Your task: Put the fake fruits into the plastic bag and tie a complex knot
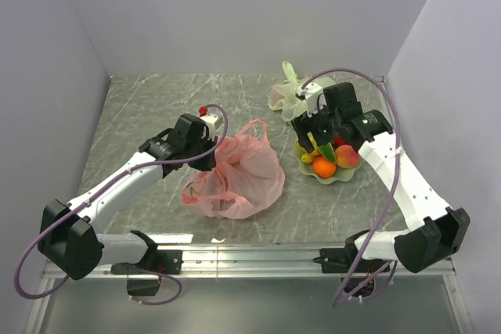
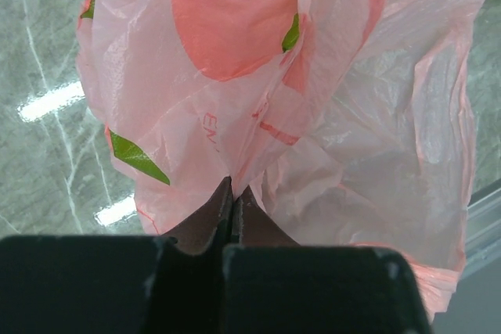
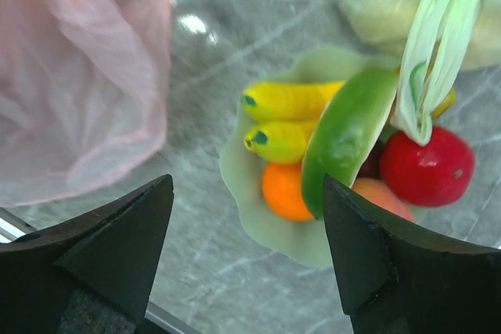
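Observation:
The pink plastic bag (image 1: 239, 174) lies crumpled on the table's middle. My left gripper (image 1: 210, 149) is shut on the bag's left edge; in the left wrist view the bag (image 2: 313, 107) fans out from the closed fingertips of that gripper (image 2: 232, 187). The fake fruits sit on a pale green plate (image 1: 333, 177) to the right: two yellow bananas (image 3: 290, 119), an orange (image 3: 283, 192), a long green piece (image 3: 348, 134), a red one (image 3: 427, 168) and a peach-like one (image 1: 347, 156). My right gripper (image 1: 313, 119) hovers over the plate, open and empty (image 3: 246, 193).
A pale green-yellow knotted bag (image 1: 286, 95) lies behind the plate, its tail (image 3: 435, 44) hanging over the fruits. A small red object (image 1: 203, 110) sits on the left wrist. Grey walls close in left, right and back. A metal rail (image 1: 250, 254) runs along the near edge.

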`<state>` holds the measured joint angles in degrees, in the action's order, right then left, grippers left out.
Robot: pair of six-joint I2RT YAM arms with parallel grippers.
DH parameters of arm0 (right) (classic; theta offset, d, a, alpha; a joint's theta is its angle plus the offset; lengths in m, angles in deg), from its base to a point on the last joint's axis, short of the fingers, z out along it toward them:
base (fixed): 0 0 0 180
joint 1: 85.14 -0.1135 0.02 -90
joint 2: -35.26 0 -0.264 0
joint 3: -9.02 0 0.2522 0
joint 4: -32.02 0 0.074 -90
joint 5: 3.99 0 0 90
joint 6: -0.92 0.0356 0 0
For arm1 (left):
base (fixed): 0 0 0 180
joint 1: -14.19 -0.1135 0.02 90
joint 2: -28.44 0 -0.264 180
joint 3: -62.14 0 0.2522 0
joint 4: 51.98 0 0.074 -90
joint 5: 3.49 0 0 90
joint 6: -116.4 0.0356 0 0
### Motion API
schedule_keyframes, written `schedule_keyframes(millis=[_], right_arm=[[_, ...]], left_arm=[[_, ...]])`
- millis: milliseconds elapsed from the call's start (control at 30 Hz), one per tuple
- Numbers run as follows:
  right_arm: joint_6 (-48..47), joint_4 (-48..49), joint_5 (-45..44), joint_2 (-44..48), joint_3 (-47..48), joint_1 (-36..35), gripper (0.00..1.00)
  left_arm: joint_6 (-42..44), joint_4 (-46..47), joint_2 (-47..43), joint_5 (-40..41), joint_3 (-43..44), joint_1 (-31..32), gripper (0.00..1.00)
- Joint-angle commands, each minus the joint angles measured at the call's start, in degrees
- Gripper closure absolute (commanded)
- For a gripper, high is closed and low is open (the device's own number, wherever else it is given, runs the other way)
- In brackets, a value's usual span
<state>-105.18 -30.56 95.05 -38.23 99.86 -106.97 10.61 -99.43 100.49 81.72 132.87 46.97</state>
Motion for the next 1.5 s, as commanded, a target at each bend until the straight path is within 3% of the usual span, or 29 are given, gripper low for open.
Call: schedule_keyframes(millis=[0, 267, 600, 1133, 1300, 1467], right_arm=[[-2.97, -0.66, -3.68, -1.47, -1.23, 2.39, 0.19], [-4.81, -0.49, -6.13, -3.77, -3.07, 7.23, 0.29], [-6.93, 9.69, -12.37, -2.97, -14.23, 6.97, 0.17], [-8.07, 14.45, -13.34, -8.24, -14.85, 6.0, 0.26], [-8.6, 14.45, -13.7, -7.98, -15.73, 5.92, 0.37], [-8.34, 13.31, -12.82, -7.72, -15.38, 6.0, 0.55]], left_arm=[[-0.38, 0.73, -1.3, -2.76, 0.86, -0.43, 1.0], [-0.29, 0.56, -1.56, -2.67, 0.95, -0.87, 0.99], [-1.08, 0.65, -1.65, -1.97, 0.69, -1.22, 1.0], [-1.35, 0.91, -1.04, -3.55, 0.34, -2.45, 0.99], [-1.35, 0.91, -0.86, -3.55, 0.33, -2.54, 0.99], [-1.61, 0.91, -0.69, -3.9, 0.51, -2.8, 1.0]])
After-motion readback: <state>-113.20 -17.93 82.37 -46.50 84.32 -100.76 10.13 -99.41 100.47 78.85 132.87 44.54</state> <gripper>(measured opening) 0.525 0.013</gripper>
